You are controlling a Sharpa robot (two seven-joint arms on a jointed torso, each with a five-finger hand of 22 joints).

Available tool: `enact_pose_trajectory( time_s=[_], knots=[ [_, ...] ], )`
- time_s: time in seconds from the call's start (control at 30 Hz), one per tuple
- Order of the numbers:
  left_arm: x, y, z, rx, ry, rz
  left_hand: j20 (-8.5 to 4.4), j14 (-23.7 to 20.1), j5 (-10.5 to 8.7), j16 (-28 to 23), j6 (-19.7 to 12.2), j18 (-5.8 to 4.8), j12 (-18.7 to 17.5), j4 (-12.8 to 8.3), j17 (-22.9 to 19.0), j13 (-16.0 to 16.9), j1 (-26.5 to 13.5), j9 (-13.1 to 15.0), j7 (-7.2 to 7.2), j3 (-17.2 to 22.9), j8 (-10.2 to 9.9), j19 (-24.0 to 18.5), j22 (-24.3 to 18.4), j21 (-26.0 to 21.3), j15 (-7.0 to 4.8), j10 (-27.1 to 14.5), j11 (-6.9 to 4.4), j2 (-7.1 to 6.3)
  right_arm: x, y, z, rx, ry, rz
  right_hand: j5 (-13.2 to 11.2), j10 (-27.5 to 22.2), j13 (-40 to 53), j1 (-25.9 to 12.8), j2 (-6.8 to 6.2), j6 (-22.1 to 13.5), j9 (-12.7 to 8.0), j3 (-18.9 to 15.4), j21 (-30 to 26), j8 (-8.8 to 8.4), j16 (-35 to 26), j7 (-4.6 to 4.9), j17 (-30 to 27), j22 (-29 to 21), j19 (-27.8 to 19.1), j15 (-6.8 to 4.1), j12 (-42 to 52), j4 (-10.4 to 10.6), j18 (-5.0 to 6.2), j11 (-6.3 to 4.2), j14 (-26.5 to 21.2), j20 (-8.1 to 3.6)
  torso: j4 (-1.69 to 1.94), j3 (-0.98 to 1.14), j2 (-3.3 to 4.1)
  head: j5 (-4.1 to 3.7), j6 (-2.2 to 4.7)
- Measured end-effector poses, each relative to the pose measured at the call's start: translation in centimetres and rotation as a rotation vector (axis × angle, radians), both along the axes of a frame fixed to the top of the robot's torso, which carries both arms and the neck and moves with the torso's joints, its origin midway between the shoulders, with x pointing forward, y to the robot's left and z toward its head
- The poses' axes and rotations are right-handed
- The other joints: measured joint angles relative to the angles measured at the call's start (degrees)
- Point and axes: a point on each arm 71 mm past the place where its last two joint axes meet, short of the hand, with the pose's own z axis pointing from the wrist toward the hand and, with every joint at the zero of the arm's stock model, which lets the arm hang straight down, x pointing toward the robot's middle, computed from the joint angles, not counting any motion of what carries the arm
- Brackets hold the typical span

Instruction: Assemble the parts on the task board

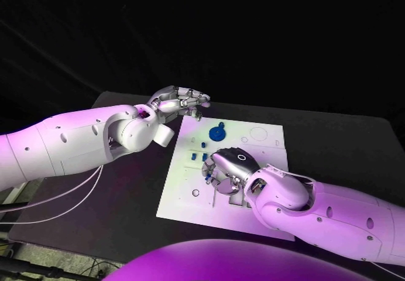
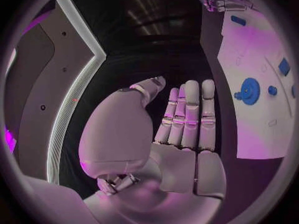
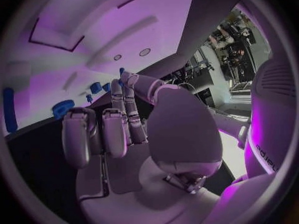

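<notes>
Right hand (image 1: 226, 170) hovers over the task board (image 1: 261, 152), likely holding a small blue part at its fingertips; left hand (image 1: 179, 100) waits aside, fingers straight, empty

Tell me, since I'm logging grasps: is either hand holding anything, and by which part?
Left hand: nothing, fingers straight and empty. Right hand hovers over the task board; it likely holds a small blue part at its fingertips.

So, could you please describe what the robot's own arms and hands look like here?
Both arms are bulky, smooth white shells with rounded joints and small dark screw dots. The left arm has thin pale cables hanging beneath it. The right arm has the same shell. Each ends in a silver, metallic, many-fingered hand: left hand, right hand, which carries a small ring marking on its back.
</notes>
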Motion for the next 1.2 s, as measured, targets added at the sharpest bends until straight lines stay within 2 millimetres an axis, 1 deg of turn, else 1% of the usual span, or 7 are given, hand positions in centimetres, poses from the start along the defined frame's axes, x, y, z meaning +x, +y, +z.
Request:
enact_pose_trajectory(
  time_s=[0.17,0.2,0.23,0.43,0.8,1.2],
  knots=[
    [0.0,0.0,0.0,0.001,0.002,0.0,0.0,0.0,0.0,0.0,0.0,0.0,0.0,0.0,0.0,0.0,0.0,0.0,0.0,0.0,0.0,0.0,-0.1,0.0,0.0,0.0,0.0,0.0,0.0,0.0,-0.4,-0.008,0.008,0.0,0.0,0.0,0.0,0.0,0.01,0.0,0.0,0.0,0.0,0.0,0.0,0.0,0.0,0.0,0.0,0.0,0.0,0.0,0.0,0.0,0.0,0.0,0.0,0.03,0.01,0.35,0.0],
    [0.0,0.0,0.0,0.001,0.002,0.0,0.0,0.0,0.0,0.0,0.0,0.0,0.0,0.0,0.0,0.0,0.0,0.0,0.0,0.0,0.0,0.0,-0.1,0.0,0.0,0.0,0.0,0.0,0.0,0.0,-0.5,-0.01,0.009,0.0,0.0,0.0,0.0,0.3,0.33,0.0,0.0,0.0,0.0,0.0,0.0,0.0,0.0,0.0,0.0,0.0,-0.2,0.0,0.0,0.0,0.0,0.0,0.0,0.03,0.02,0.44,0.0],
    [0.0,0.0,0.0,0.001,0.002,0.0,0.0,0.0,0.0,0.0,0.0,0.0,0.0,0.0,0.0,0.0,0.0,0.0,0.0,0.0,0.0,0.0,-0.1,0.0,0.0,0.0,0.0,0.0,0.0,0.0,-0.5,-0.012,0.01,0.0,0.0,0.0,0.0,0.4,0.38,0.0,0.0,0.0,0.0,0.0,0.0,0.0,0.0,0.0,0.0,0.0,-0.3,0.0,0.0,0.0,0.0,0.0,0.0,0.03,0.02,0.51,0.0],
    [0.0,0.0,-0.1,0.003,0.005,0.0,0.0,0.0,0.0,0.0,0.0,0.0,0.0,0.0,0.0,0.0,0.0,0.0,0.0,0.0,0.0,0.0,-0.1,0.0,0.0,0.0,0.0,0.0,0.1,-0.1,-0.7,-0.019,0.013,0.0,0.4,0.0,0.0,0.4,0.38,0.0,0.0,0.0,0.0,0.0,0.0,0.0,0.0,0.0,0.0,0.0,-0.3,0.0,0.0,0.0,0.0,0.0,-0.03,-0.01,0.02,0.71,0.0],
    [0.1,0.1,-0.1,0.006,0.009,0.003,0.0,0.0,0.0,0.0,0.0,0.0,0.0,0.0,-0.1,0.0,0.0,0.0,0.0,0.0,0.0,0.0,-0.1,0.0,0.0,-0.2,-0.21,0.0,0.4,-0.4,-1.0,-0.039,0.016,-0.005,0.5,0.0,0.0,0.4,0.43,0.0,0.1,0.2,0.0,0.0,0.0,0.0,0.0,0.0,0.0,0.0,-0.3,-0.2,0.0,0.0,0.0,0.0,-0.01,-0.02,-0.02,0.66,0.0],
    [0.1,0.2,-0.1,0.008,0.011,0.003,0.0,0.0,0.0,0.0,0.0,0.0,0.0,0.0,-0.1,0.0,0.0,0.0,0.0,0.0,0.0,0.0,-0.1,0.0,0.0,-0.2,-0.21,0.0,0.3,-0.1,-1.2,-0.053,0.019,0.007,0.5,0.0,0.0,0.4,0.43,0.0,0.0,0.2,0.0,-0.01,0.0,0.0,0.0,0.0,0.0,0.0,-0.3,-0.2,0.0,0.0,0.0,0.0,0.03,-0.02,0.01,0.67,0.0]
  ],
)
